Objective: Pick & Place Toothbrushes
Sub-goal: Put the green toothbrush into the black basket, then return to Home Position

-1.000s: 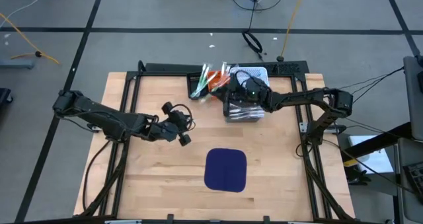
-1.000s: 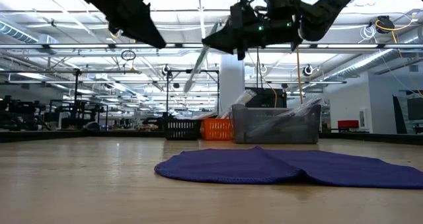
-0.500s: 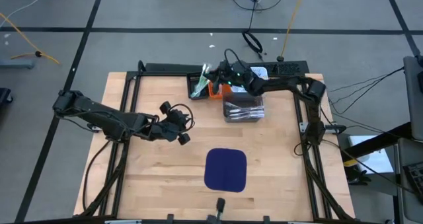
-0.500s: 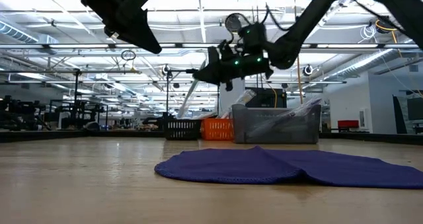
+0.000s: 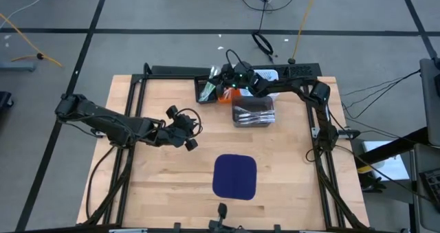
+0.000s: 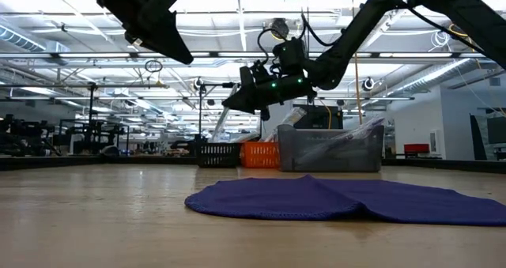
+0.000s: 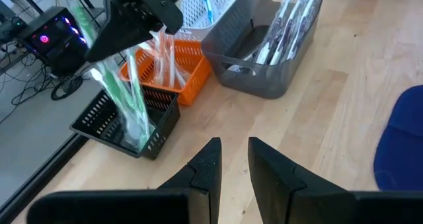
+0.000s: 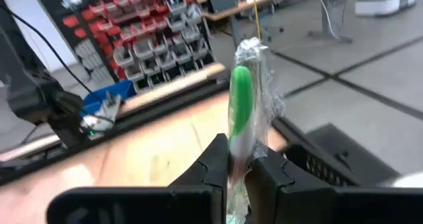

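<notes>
My right gripper (image 5: 224,75) is at the far side of the table, above the black bin (image 5: 206,91), and is shut on a green toothbrush in a clear wrapper (image 8: 240,112). The toothbrush also shows in the left wrist view (image 7: 125,108) and the low view (image 6: 223,119). More toothbrushes stand in the orange bin (image 7: 177,77) and lie in the grey bin (image 5: 253,113). My left gripper (image 5: 190,128) hovers left of the table's middle, open by a narrow gap and empty. My right gripper pinches the wrapped green toothbrush's handle (image 8: 236,148) between its two fingers, partway along its length. The toothbrush hangs slanting down below the gripper, clear of the table. Its lower end (image 7: 137,137) reaches into the black bin's opening.
A white basket (image 5: 267,75) stands behind the grey bin at the far edge. The dark blue mat (image 5: 235,176) lies flat near the table's front middle. Bare wood lies between the mat and the bins.
My right gripper has carried the green toothbrush from above the grey bin toward the table's far left, and is now over the black bin. It has stayed shut on the toothbrush. The toothbrush's lower end has come down to the black bin.
</notes>
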Robot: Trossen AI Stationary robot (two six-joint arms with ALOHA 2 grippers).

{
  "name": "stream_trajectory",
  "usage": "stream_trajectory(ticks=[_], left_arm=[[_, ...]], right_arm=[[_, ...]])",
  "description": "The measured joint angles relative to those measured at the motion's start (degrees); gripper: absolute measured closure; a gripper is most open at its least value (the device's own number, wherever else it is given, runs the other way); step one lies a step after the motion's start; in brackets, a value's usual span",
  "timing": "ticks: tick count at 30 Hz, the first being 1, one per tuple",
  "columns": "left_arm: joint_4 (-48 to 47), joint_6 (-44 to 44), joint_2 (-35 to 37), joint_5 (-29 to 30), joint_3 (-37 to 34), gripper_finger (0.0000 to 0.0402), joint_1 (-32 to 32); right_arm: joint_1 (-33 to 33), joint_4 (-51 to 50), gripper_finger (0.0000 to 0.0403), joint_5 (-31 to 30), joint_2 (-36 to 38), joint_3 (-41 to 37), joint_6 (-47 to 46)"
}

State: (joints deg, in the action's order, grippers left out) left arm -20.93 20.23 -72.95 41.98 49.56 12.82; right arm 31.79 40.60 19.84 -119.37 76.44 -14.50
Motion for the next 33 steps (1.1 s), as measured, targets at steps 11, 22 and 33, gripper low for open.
stream_trajectory(ticks=[11, 22, 33], left_arm=[[0.2, 0.4, 0.0, 0.1, 0.0, 0.0325, 0.0], [0.2, 0.9, 0.0, 0.1, 0.0, 0.0325, 0.0], [-2.7, 2.7, 0.0, 0.1, 0.0, 0.0325, 0.0]], right_arm=[[0.0, -0.9, 0.0313, -0.3, 0.1, -0.1, 0.5], [0.4, 0.1, 0.0194, -10.4, 0.1, -0.1, 1.7], [1.9, -1.0, 0.0166, -7.5, 0.8, -0.2, 0.2]])
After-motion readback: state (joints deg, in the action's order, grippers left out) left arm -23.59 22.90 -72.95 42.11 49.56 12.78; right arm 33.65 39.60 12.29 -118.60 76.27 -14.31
